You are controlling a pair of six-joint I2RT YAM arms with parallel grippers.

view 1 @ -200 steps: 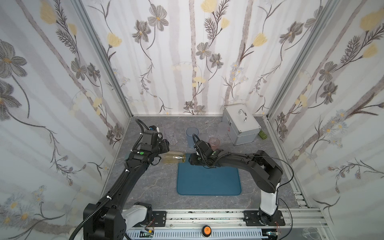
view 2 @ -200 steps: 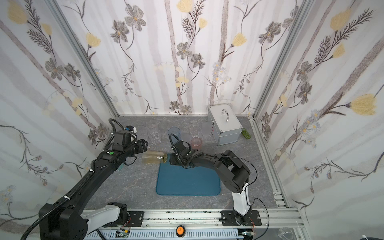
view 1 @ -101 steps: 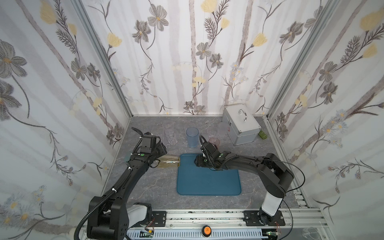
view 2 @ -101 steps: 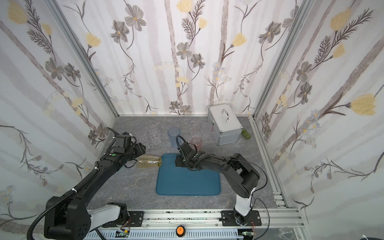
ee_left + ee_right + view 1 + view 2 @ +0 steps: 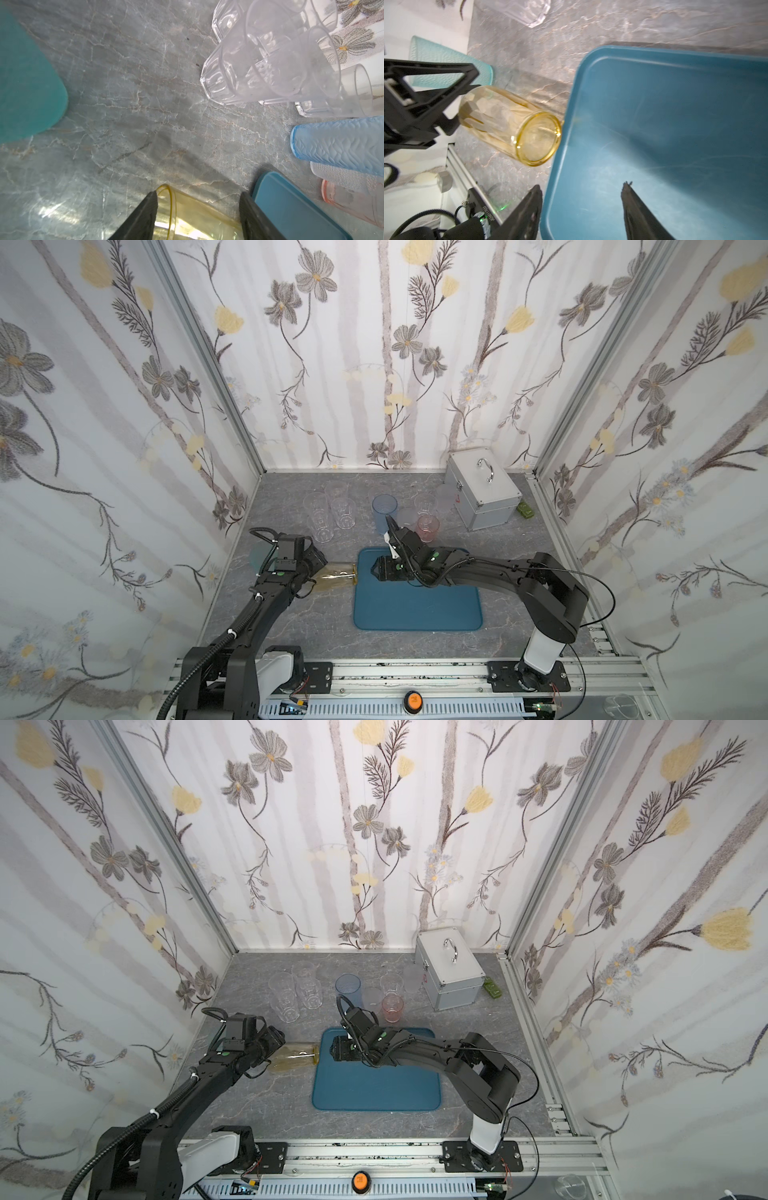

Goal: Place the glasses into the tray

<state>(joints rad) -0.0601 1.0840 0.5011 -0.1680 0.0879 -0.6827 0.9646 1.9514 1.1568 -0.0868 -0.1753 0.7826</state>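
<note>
Right wrist view puts the right end effector (image 5: 581,185) over a corner of the teal-blue tray (image 5: 675,104), its two fingers spread wide with nothing between them. Just past that corner an amber glass (image 5: 508,124) is on its side, one round end up against the tray's rim and the rest of it outside the tray.

From the left wrist view, the left end effector (image 5: 198,194) has a finger on each side of that amber glass (image 5: 197,218). I cannot tell whether they are pinching it or merely flanking it.

In both top views the tray (image 5: 415,610) (image 5: 374,1090) sits at the lower centre of the grey table (image 5: 291,622), with no glass standing in it. The amber glass (image 5: 334,572) lies at the tray's upper left corner.

Upright glasses stand above the tray in the frame: clear faceted ones (image 5: 320,516) to the left, a blue glass (image 5: 384,514) in the middle, a pink glass (image 5: 428,527) to the right. A silver case (image 5: 482,493) stands at the upper right of the table.
</note>
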